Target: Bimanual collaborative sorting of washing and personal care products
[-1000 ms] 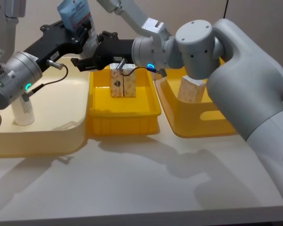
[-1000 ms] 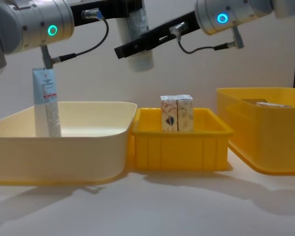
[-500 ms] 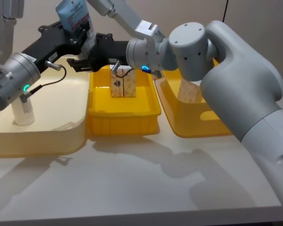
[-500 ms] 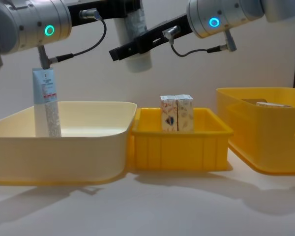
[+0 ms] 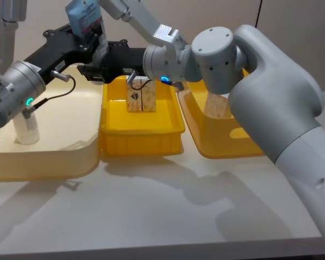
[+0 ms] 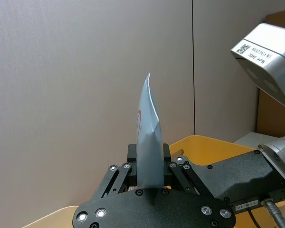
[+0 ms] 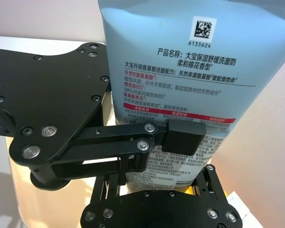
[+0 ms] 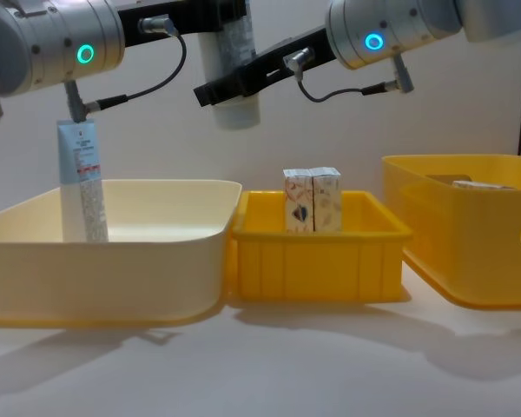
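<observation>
A light blue tube (image 5: 85, 17) hung cap-down in the air above the seam between the cream bin (image 5: 70, 116) and the middle yellow bin (image 5: 141, 129), with both grippers at it. The left gripper (image 5: 95, 46) was clamped on the tube's middle; the left wrist view showed the tube (image 6: 148, 147) edge-on, pinched between the two black fingers (image 6: 131, 154). The right gripper (image 5: 105, 59) reached in from the other side, low by the cap; its jaws stood either side of the tube, but I could not tell whether they pressed it. The right wrist view gave the tube's (image 7: 180, 71) printed back and a left finger pad (image 7: 180, 135) flat against it. The chest view showed the white cap (image 8: 234, 109) hanging free, a second tube (image 8: 80, 182) upright in the cream bin, and two cartons (image 8: 312, 201) side by side in the yellow bin.
</observation>
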Robot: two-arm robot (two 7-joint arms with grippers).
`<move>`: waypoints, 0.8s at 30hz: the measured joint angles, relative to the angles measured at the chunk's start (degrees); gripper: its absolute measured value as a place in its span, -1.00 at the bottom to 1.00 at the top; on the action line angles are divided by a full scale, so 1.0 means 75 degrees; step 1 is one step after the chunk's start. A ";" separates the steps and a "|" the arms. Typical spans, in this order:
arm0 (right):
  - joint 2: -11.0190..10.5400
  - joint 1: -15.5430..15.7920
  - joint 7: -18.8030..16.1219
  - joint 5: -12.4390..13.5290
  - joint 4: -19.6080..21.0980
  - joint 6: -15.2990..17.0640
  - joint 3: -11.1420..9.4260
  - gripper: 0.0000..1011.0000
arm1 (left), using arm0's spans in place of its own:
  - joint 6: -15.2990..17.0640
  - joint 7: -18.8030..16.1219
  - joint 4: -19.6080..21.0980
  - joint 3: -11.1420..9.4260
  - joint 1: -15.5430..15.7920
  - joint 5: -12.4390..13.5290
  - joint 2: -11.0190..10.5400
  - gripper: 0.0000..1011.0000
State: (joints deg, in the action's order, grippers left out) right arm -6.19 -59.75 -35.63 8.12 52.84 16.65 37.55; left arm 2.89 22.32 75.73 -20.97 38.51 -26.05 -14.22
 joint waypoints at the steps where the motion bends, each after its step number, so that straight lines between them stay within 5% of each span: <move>1: 0.0002 -0.0001 0.0002 0.0000 -0.0003 -0.0004 0.0003 0.27 | 0.0001 -0.0001 0.0001 0.0001 -0.0001 0.0000 -0.0001 -0.47; 24: 0.0017 -0.0006 0.0017 -0.0007 -0.0023 -0.0024 0.0015 0.22 | 0.0004 -0.0001 0.0019 -0.0001 -0.0012 0.0000 -0.0008 -0.47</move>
State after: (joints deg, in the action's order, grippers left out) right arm -6.06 -59.80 -35.51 8.06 52.67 16.47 37.66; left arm 2.92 22.31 75.87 -20.98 38.42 -26.04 -14.28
